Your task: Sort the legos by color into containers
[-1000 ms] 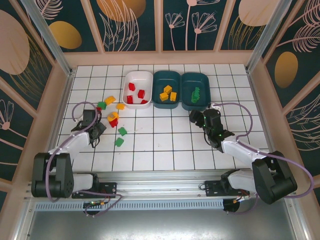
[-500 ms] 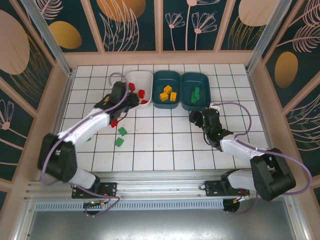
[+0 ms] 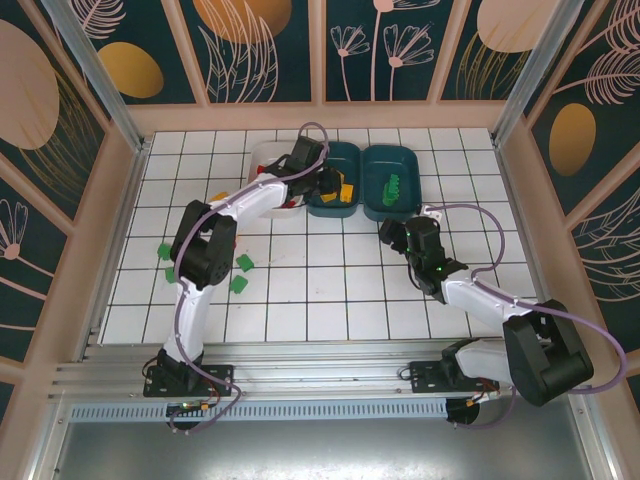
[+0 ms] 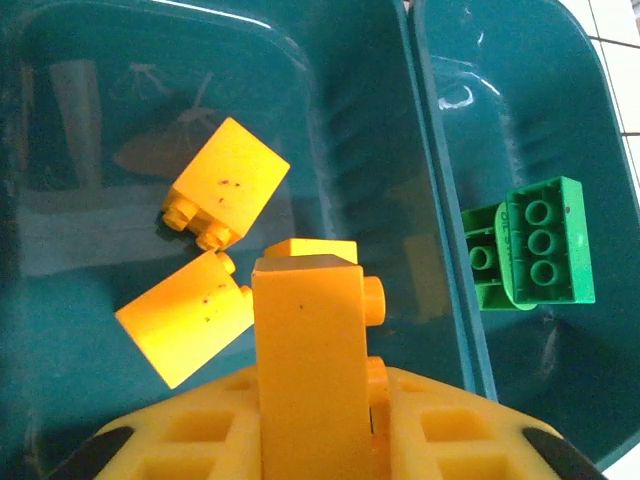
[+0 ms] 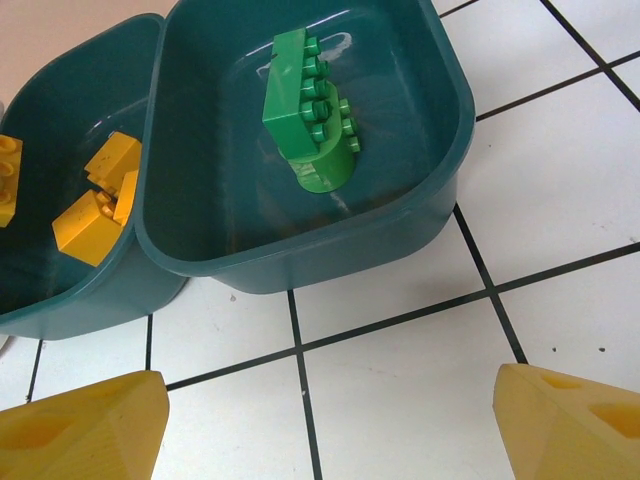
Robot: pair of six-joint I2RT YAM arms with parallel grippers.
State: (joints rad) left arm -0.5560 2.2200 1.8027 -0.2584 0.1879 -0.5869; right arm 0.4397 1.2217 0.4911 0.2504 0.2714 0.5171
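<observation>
My left gripper (image 3: 325, 182) hangs over the middle teal container (image 3: 334, 147), shut on an upright yellow lego (image 4: 305, 360). Below it in that bin lie more yellow legos (image 4: 225, 180). The right teal container (image 3: 392, 150) holds green legos (image 3: 393, 187), which also show in the right wrist view (image 5: 310, 110). My left arm hides much of the white container (image 3: 262, 152). Loose green legos (image 3: 245, 263) lie on the tiles at the left. My right gripper (image 3: 393, 236) stands open just in front of the right bin, with bare tile between its fingers (image 5: 85, 430).
The three bins stand side by side at the back of the tiled floor. A wooden wall (image 3: 110, 210) runs along the left. More green legos (image 3: 167, 249) lie near it. Open tiles stretch between the bins and the arm bases.
My left arm has swung from the loose pile at the left, past the white bin, to the middle teal bin, carrying the yellow lego. The right arm has stayed still.
</observation>
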